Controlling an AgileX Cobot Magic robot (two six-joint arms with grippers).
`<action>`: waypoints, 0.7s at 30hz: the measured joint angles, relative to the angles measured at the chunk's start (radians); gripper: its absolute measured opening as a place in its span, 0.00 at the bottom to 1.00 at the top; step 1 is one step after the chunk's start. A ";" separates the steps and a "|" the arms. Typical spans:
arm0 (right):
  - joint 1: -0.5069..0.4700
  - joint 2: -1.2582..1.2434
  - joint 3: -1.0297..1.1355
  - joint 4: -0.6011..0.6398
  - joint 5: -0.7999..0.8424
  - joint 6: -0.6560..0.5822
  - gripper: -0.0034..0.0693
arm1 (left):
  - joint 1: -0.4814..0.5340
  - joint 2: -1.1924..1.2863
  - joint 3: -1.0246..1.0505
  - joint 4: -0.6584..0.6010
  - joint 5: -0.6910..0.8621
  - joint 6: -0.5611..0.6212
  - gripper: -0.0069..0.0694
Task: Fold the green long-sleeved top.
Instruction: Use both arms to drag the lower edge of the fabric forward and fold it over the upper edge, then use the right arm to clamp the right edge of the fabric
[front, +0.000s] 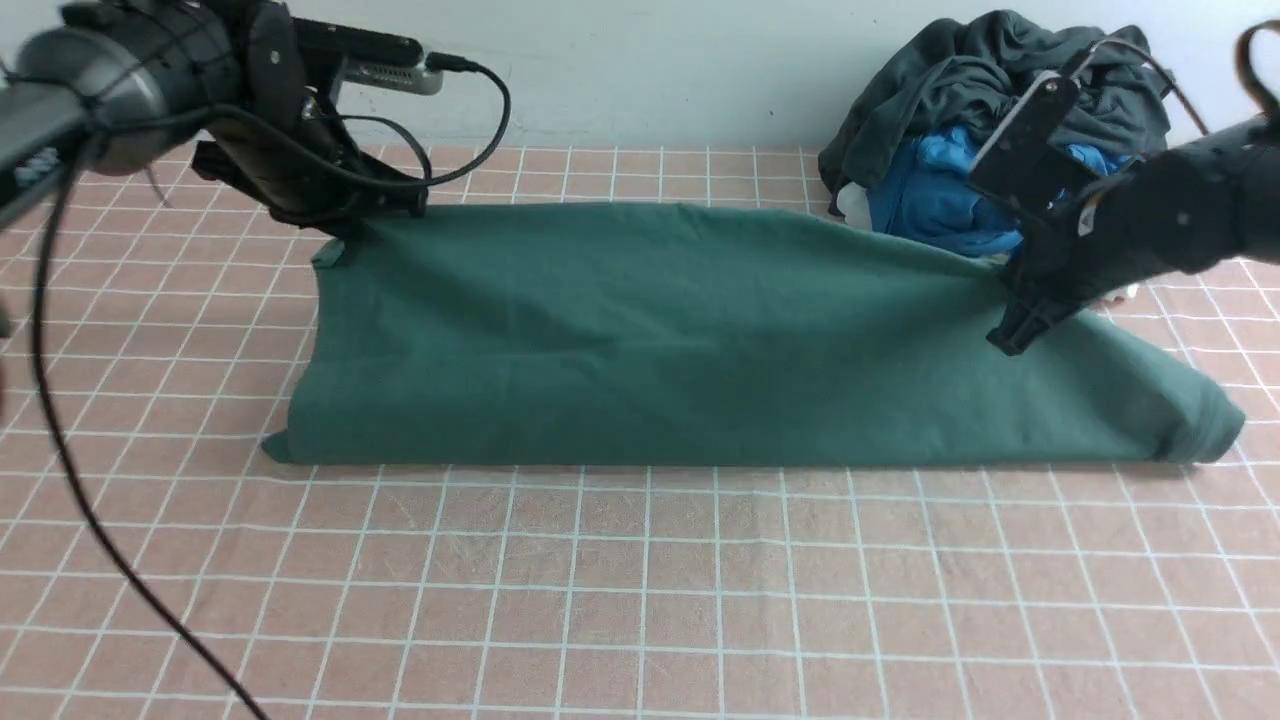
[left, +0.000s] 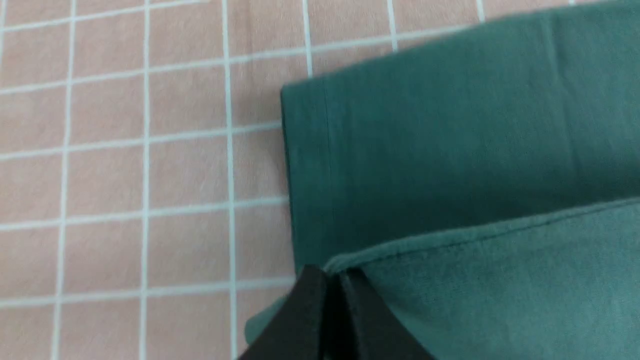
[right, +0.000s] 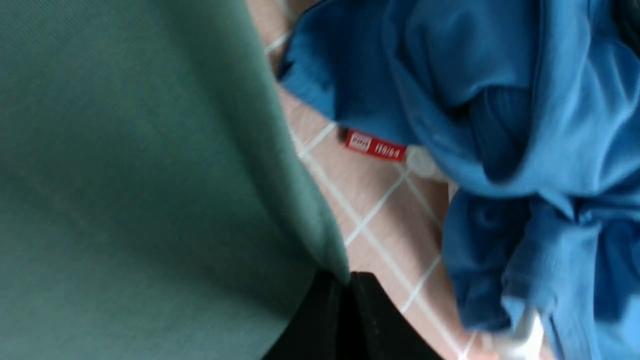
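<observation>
The green long-sleeved top lies as a wide folded band across the middle of the checked cloth, its front fold toward me. My left gripper is shut on the top's far left corner and holds that edge a little off the cloth; in the left wrist view the hem runs into the closed left gripper. My right gripper is shut on the top's far right edge, pinching green fabric between the jaws of the right gripper. The top's logo and neck label are hidden.
A heap of clothes sits at the back right, close behind my right arm: a dark charcoal-grey garment over a bright blue garment with a small red label. The pink checked cloth stretches toward the front.
</observation>
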 joint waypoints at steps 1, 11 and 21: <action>0.000 0.041 -0.043 -0.001 0.003 0.000 0.07 | 0.000 0.080 -0.085 0.000 0.022 -0.006 0.12; -0.006 0.151 -0.245 -0.062 0.152 0.146 0.44 | 0.004 0.365 -0.539 0.021 0.201 0.004 0.48; -0.139 0.075 -0.279 0.175 0.654 0.307 0.55 | 0.015 0.180 -0.672 -0.001 0.432 0.135 0.54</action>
